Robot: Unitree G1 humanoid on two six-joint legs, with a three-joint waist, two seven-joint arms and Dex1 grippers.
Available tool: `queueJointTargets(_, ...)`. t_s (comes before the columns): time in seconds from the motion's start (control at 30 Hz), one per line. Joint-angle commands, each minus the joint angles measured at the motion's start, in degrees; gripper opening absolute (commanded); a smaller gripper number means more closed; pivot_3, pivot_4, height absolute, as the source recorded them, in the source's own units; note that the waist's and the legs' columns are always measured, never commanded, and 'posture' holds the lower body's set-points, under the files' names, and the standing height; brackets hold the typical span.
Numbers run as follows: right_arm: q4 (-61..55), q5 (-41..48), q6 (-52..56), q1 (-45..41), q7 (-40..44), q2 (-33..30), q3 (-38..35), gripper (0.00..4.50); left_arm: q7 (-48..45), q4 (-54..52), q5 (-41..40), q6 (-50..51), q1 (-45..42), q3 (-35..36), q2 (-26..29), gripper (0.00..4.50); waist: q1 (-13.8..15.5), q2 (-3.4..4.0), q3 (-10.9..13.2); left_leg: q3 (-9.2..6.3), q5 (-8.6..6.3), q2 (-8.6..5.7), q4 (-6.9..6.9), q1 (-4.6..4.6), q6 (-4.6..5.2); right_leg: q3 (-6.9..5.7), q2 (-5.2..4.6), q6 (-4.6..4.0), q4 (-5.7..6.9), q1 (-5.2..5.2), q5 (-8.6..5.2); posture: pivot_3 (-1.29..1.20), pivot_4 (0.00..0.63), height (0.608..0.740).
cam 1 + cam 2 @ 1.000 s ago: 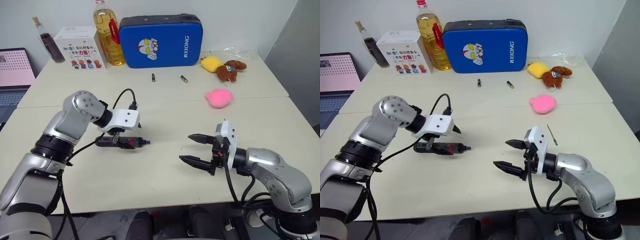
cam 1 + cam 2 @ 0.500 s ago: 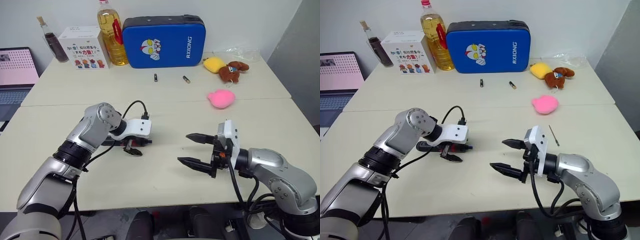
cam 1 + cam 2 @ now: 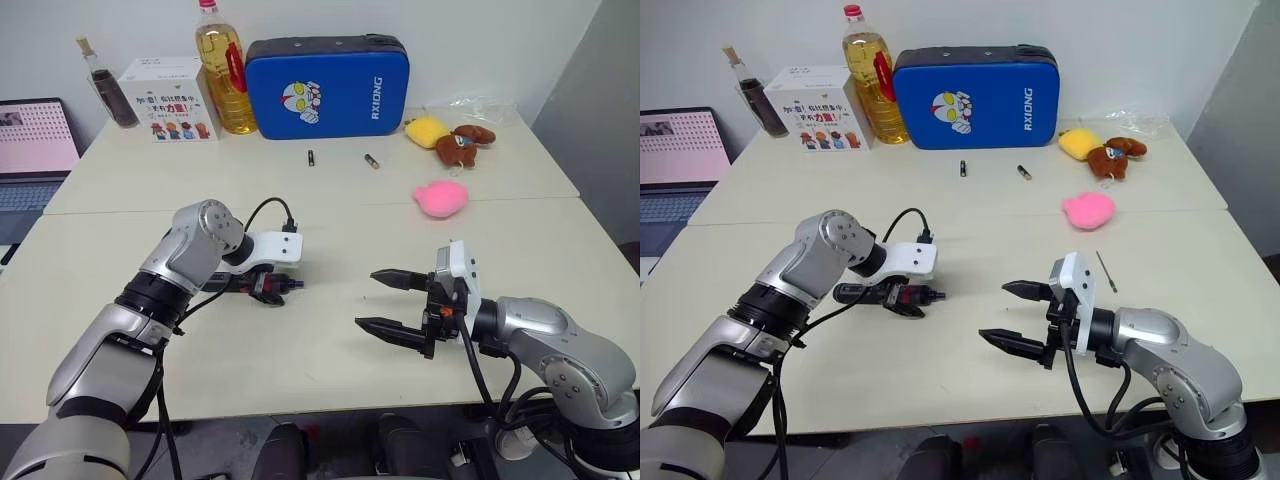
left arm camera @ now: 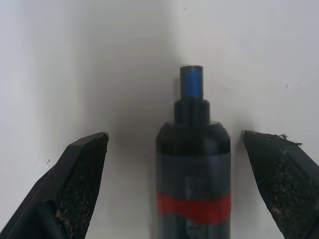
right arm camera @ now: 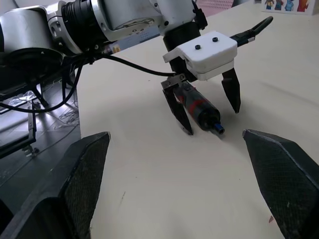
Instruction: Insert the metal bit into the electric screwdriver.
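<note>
We are hovering our left gripper (image 3: pixel 906 303) with fingers spread on either side of the slim black pen-shaped electric screwdriver (image 4: pixel 193 169), which is lying on the beige table (image 3: pixel 970 225). Our right gripper (image 3: pixel 1015 318) is hanging wide open. The thin grey metal bit (image 3: pixel 1105 270) is lying just beyond it.

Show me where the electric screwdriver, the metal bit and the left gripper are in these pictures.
electric screwdriver (image 4: pixel 193 209), left wrist view, on its red band.
metal bit (image 3: pixel 1106 271), right eye view, middle of the thin rod lying on the table.
left gripper (image 5: pixel 205 110), right wrist view, midway between its open fingertips.
</note>
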Motion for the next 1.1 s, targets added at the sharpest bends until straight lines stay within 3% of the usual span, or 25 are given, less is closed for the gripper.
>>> queueJointTargets(0.03,-2.3,2.1,-0.3,0.2,-0.8,-0.4,-0.4,4.46,-1.0,2.1,0.9,-0.3,0.5,-0.1,1.4,4.50,0.0,0.00,0.0,0.00,0.00,0.00,0.00,0.00,0.00,0.00,0.00,0.00,0.00,0.00,0.00,0.00,0.150,0.740)
queueJointTargets(0.27,-2.4,3.4,-0.3,0.3,-1.9,-1.1,-0.5,4.46,-3.6,3.3,-0.1,-1.8,0.8,0.2,1.3,4.50,-0.2,0.00,0.0,-0.06,-0.04,0.04,-0.01,0.02,0.06,0.03,0.09,-0.03,0.00,-0.01,-0.01,0.00,0.150,0.740)
queueJointTargets(0.77,-3.2,4.3,-0.6,0.1,-3.0,-2.6,0.0,4.50,-3.8,6.2,0.4,-4.0,0.4,0.9,1.6,1.70,-0.2,0.00,0.0,-0.07,-0.05,0.03,-0.01,0.01,0.08,0.03,0.09,-0.03,-0.01,-0.01,-0.02,0.00,0.150,0.740)
queueJointTargets(1.1,-3.5,5.0,-1.2,-1.2,-2.8,-3.3,0.2,4.50,-1.8,4.5,-2.5,-1.5,0.5,3.8,-0.6,1.65,-0.1,0.00,0.0,-0.07,-0.05,0.03,0.00,0.01,0.08,0.03,0.09,-0.02,-0.01,0.00,-0.02,0.00,0.150,0.740)
